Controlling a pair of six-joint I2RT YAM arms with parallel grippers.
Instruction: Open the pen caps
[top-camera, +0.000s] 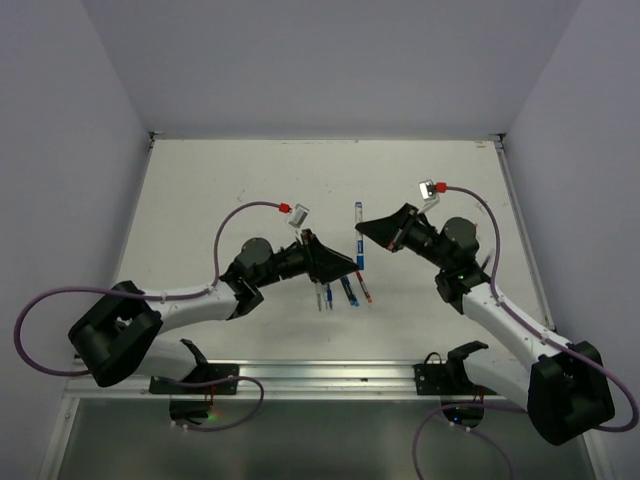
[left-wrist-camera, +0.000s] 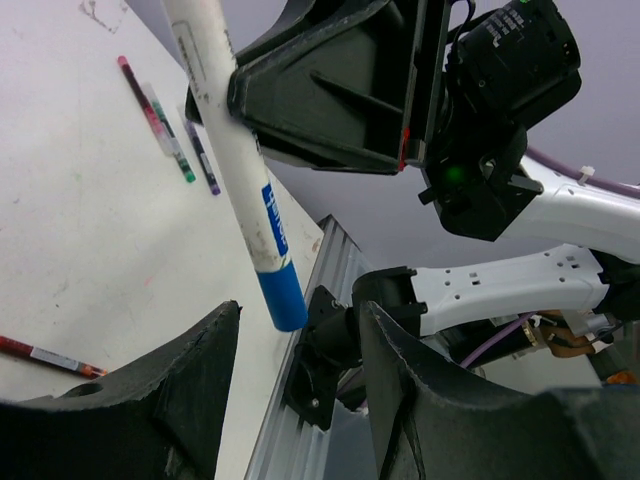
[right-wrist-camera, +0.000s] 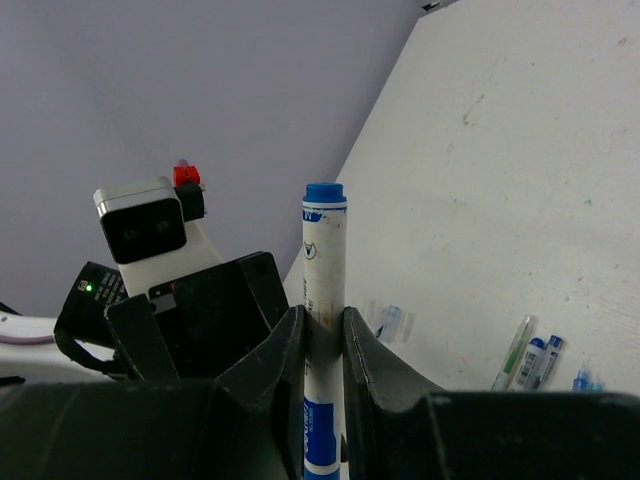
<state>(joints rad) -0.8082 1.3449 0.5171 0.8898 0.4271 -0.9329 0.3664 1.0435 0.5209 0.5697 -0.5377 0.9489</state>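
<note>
One white pen barrel with a blue label is clamped in the right pincer, whose fingers are closed on it from both sides, above the middle of the white bench. A short blue plastic pen cap sits on the barrel's free end, at the bottom edge of the right wrist view, and points towards the left pincer. The left pincer is open and grips nothing. In the left wrist view the cap hangs just in front of the gap between its fingers, with no contact visible. Several loose thin pens lie on the bench just below both pincers in the top view; their caps are too small to judge.
</note>
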